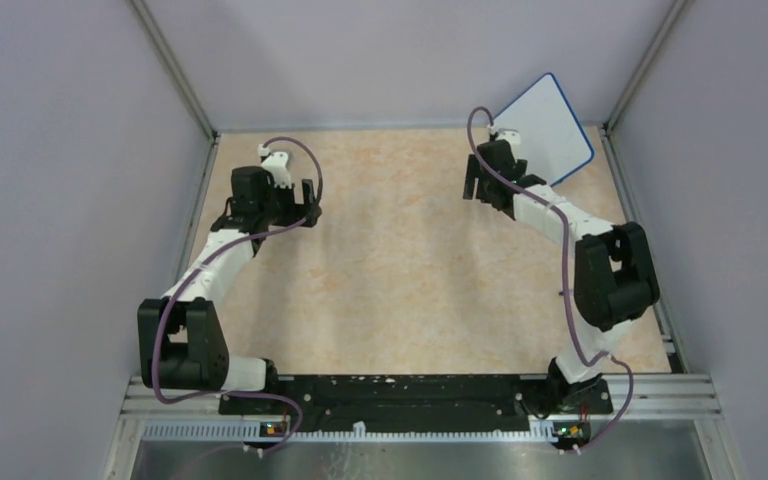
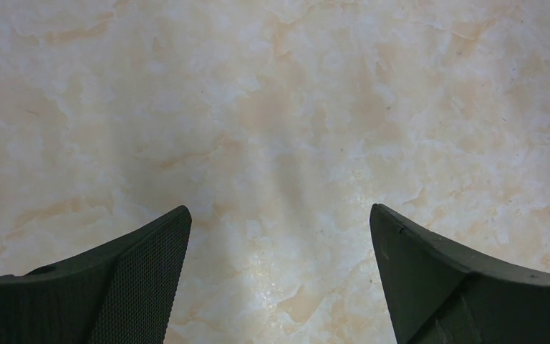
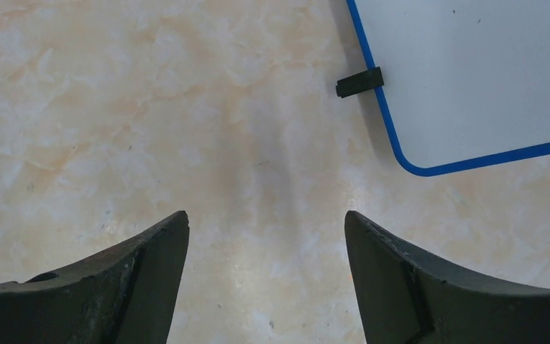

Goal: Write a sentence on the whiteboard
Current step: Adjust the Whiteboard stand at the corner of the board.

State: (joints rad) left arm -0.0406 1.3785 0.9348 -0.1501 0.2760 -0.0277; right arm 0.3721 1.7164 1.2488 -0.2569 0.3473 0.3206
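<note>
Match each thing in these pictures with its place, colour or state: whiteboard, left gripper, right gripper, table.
Column 1
1. whiteboard
2. left gripper
3. right gripper
4. table

Column 2
A. open, only marbled surface beneath it
B. beige, marbled
C. blue-framed, at the far right corner
D. open, close to a blue-framed corner

Pairs: 1-C, 2-A, 3-D, 4-B

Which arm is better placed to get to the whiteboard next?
Probably the right. The right gripper is open and empty close beside the whiteboard, whose corner shows in its wrist view. The left gripper, also open, hangs over the table well to the left.
</note>
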